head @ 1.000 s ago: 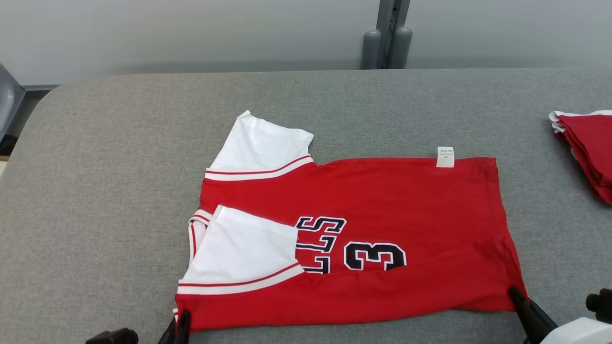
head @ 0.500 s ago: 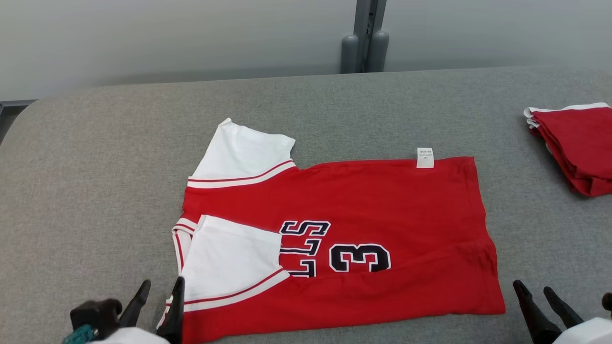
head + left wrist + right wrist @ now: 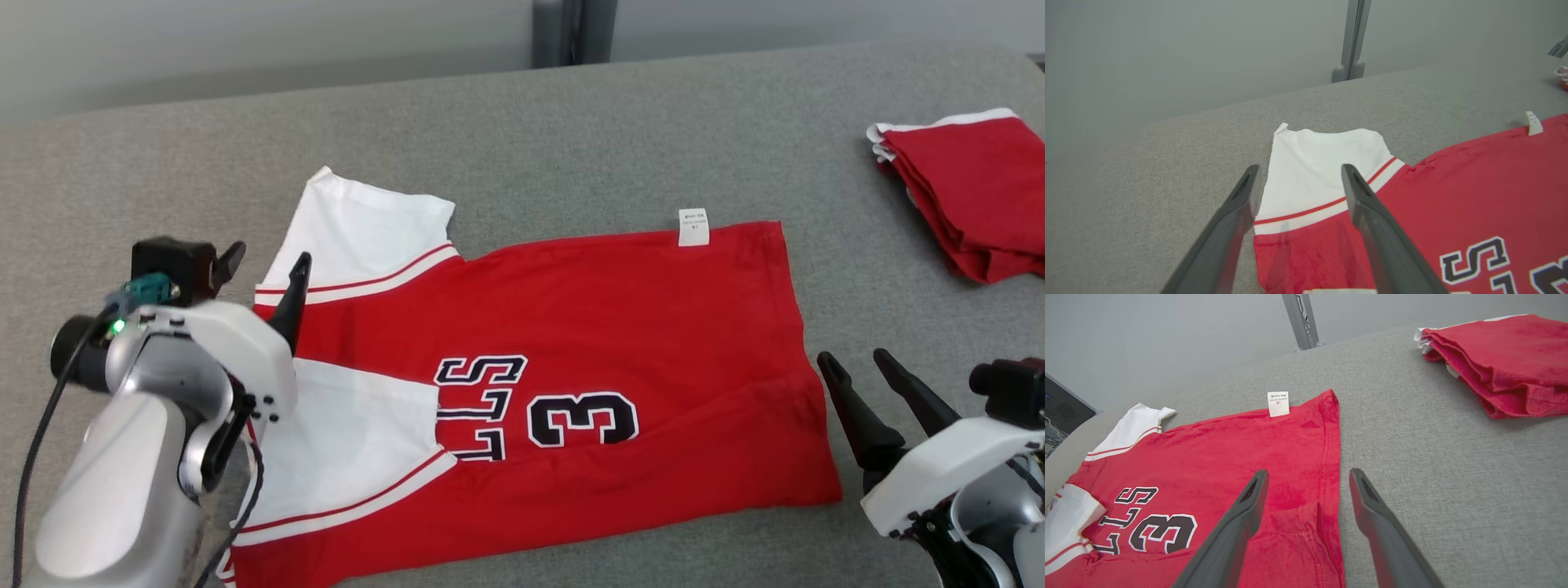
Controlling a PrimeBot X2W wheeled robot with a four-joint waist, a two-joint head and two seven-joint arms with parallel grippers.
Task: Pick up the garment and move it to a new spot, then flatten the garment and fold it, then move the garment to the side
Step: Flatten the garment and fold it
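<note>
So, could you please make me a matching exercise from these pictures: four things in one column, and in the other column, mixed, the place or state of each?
Column one:
1. shirt
2. label
3. pile
4. left claw

Column two:
A. folded, at the right end of the table
B. open, by the far white sleeve
C. lying flat, mid-table
D. white, on the shirt's far edge

Pairs: 1-C, 2-D, 3-A, 4-B.
</note>
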